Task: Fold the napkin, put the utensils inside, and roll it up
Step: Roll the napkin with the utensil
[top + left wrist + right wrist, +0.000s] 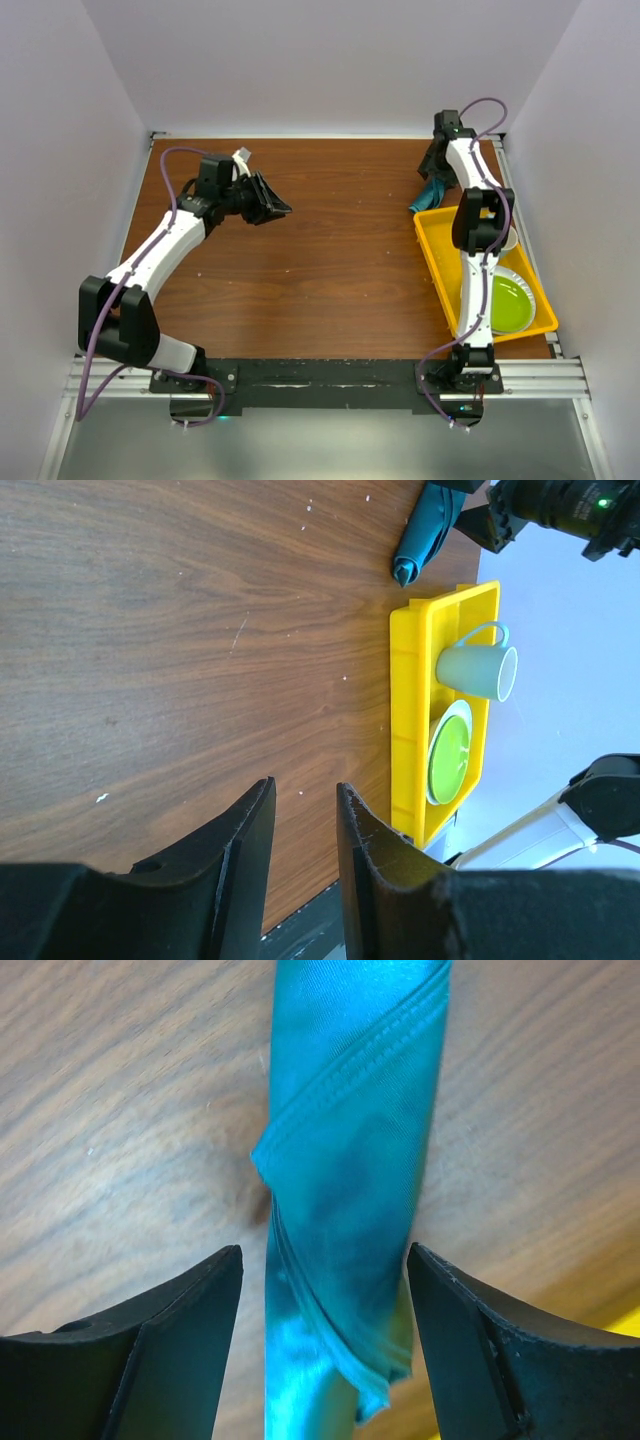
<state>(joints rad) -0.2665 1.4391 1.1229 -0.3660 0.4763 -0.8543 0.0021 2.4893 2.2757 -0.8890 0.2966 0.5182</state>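
- Right gripper (323,1250) fills the bottom of its own wrist view. Its two black fingers (180,1340) stand spread on either side of the napkin (350,1180).
- That hand is released, not clamped: a strip of wood shows between the left-hand finger and the cloth. The other finger sits right at the roll's edge.
- Rolled into a narrow teal tube with a stitched hem spiralling round it, the napkin lies on the table (330,260) at its far right. It is just beyond the far end of the yellow tray (430,250).
- From the left wrist view, a thin gap shows between the roll's tip and the tray's corner.
- Inside the tray, a pale green mug (478,668) stands upright toward the far end, mouth facing up.
- Next to the mug, nearer the arm bases, is the green plate (510,305), which sits flat and has nothing on it.
- Left gripper (305,785) hangs over the left part of the table, well apart from the tray, pointing toward it. Its fingers are parted by a narrow slot and grasp nothing.
- Between the two grippers the wood is bare across the middle and the near side.
- White walls (70,150) close in the left, far and right edges. The tray runs along the right edge, with the right arm stretched over it.
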